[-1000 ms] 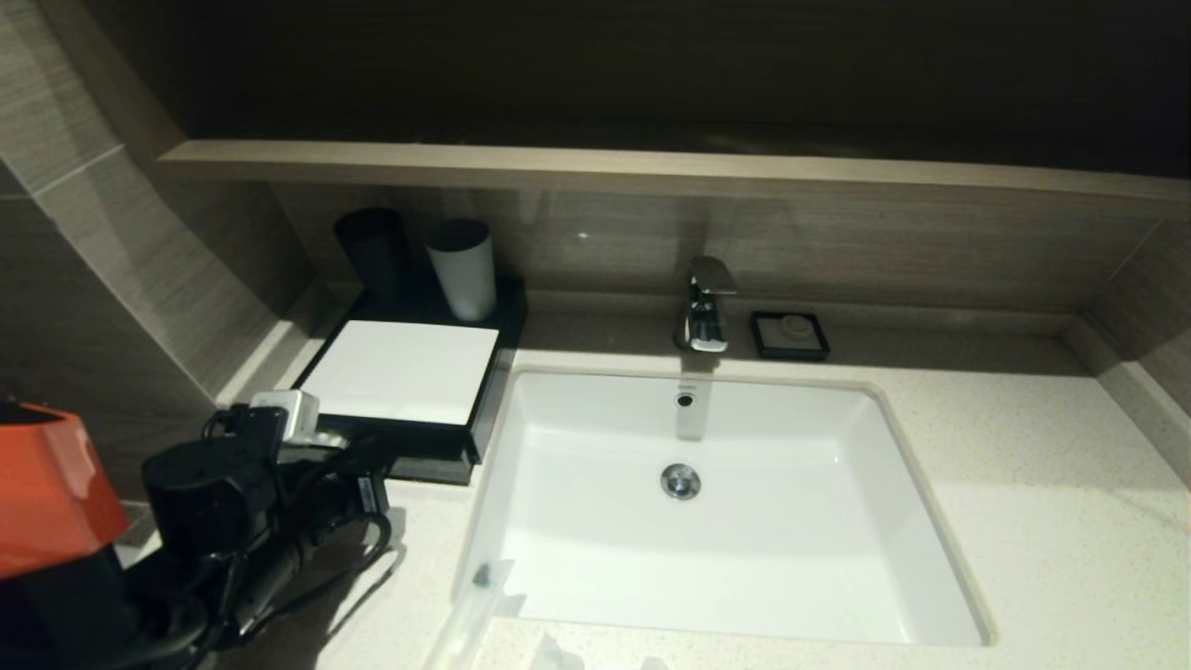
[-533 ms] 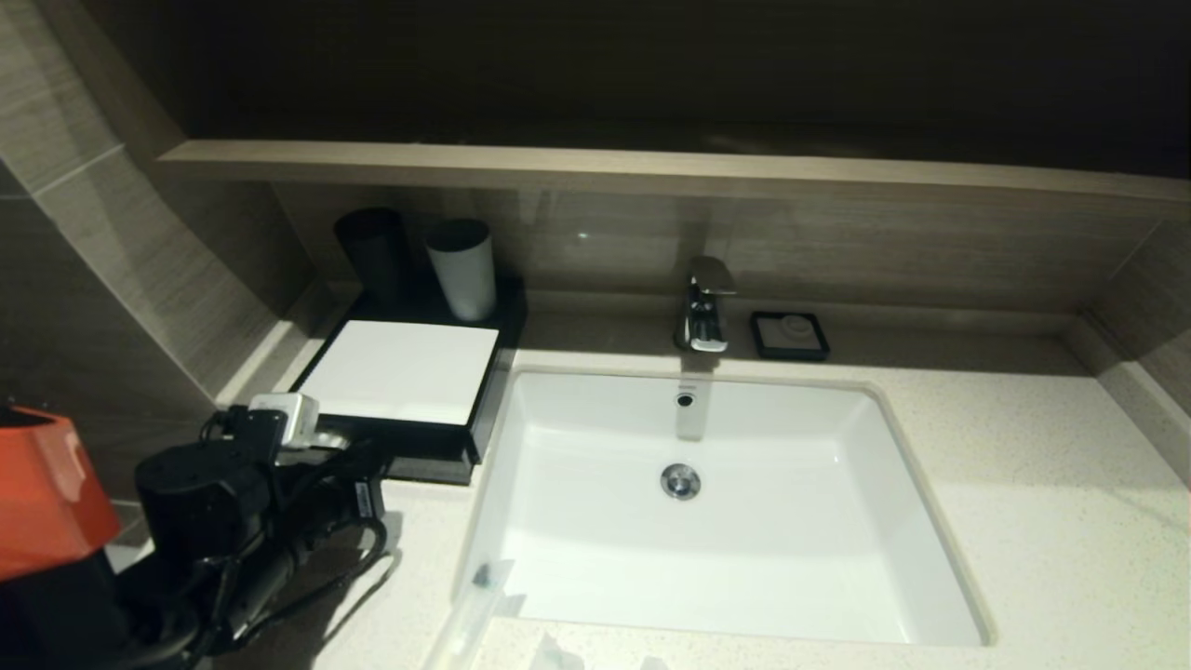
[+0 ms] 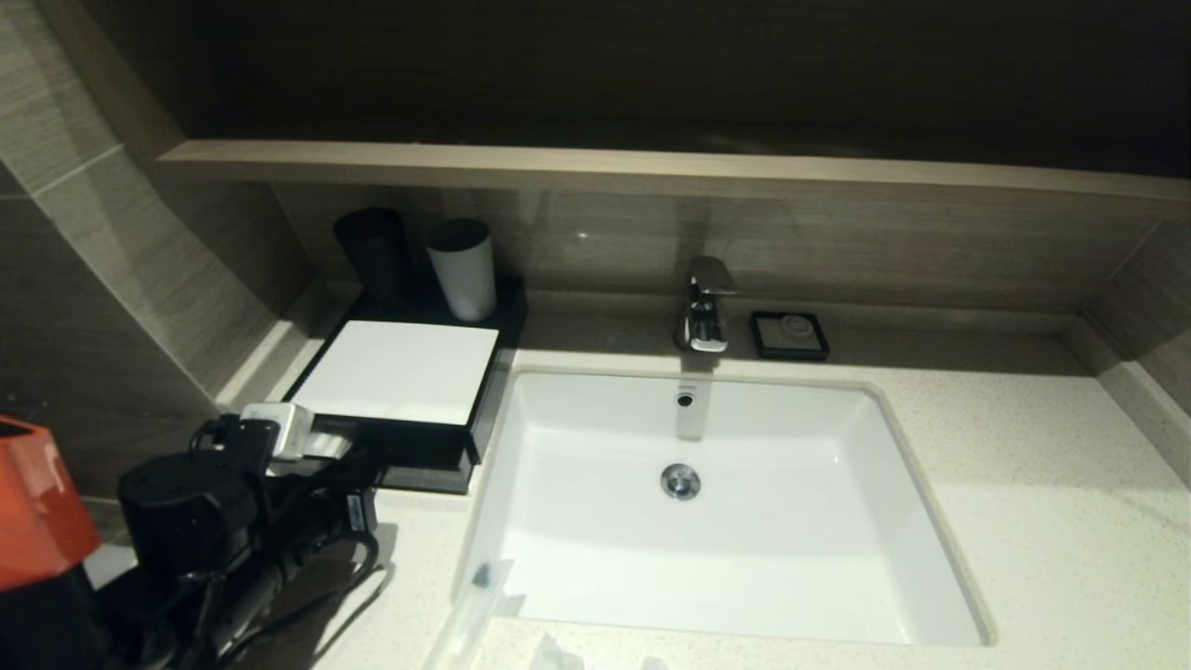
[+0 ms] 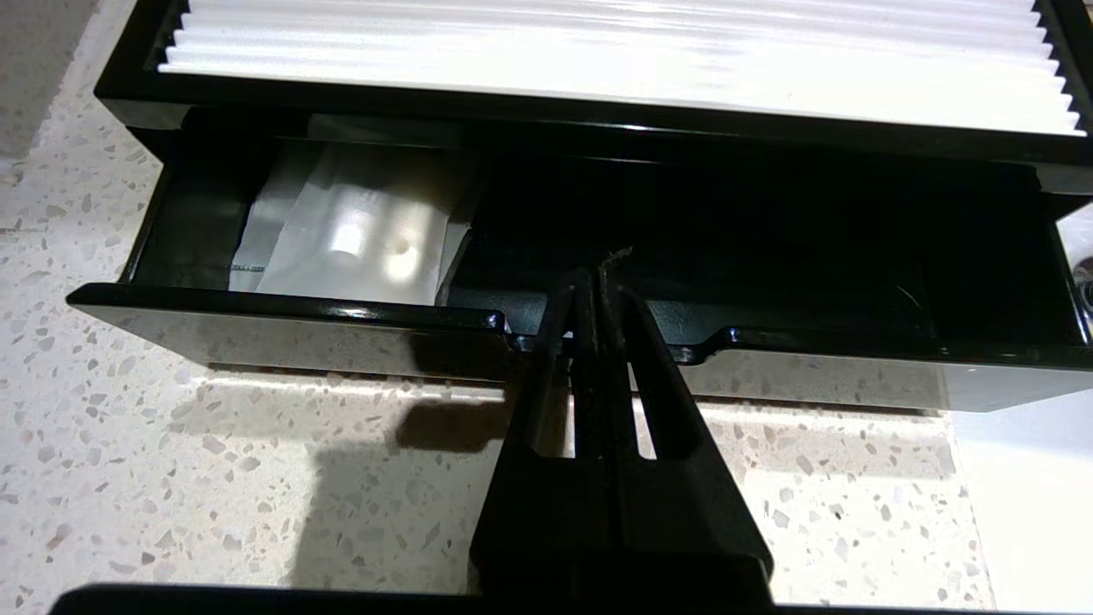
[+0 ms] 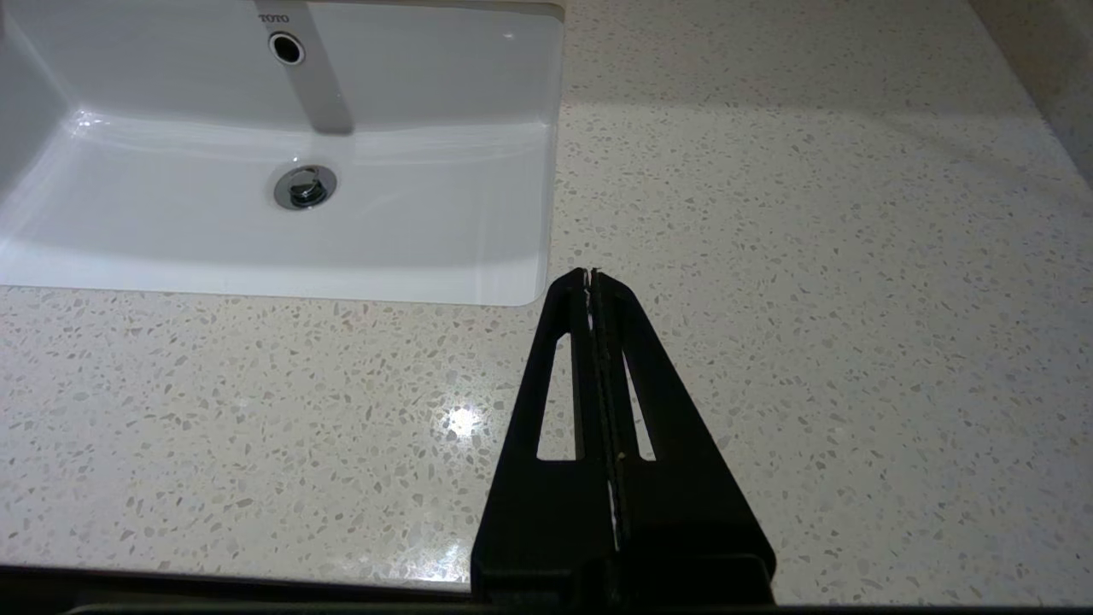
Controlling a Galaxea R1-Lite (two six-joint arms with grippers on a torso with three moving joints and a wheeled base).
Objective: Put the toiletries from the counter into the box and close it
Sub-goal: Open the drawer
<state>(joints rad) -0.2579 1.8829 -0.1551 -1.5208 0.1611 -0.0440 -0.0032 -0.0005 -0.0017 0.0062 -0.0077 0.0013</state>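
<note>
Black drawer front on the box (image 4: 290,329) is pulled out a bit, with the left gripper (image 4: 598,282) sitting right at the notch in the middle of its front lip, fingers pressed together with nothing between them. Compared with a second ago in the head view, the left arm has slid down and toward the near-left corner, and the drawer looks drawn out slightly further from under the white top panel (image 3: 400,370).

Inside the drawer on one side lies a clear-wrapped white packet (image 4: 359,235); the rest of the drawer is too dark to read. More toiletries (image 3: 484,596) sit on the counter (image 3: 1042,521) by the near-left corner of the sink (image 3: 744,521), partly cut off at the frame edge.

Room-wise: the box is wedged between the side wall and the sink rim, cups (image 3: 461,270) standing at its back. The counter right of the sink is wide open, and the right gripper (image 5: 591,278) hovers there, fingers together, holding nothing.
</note>
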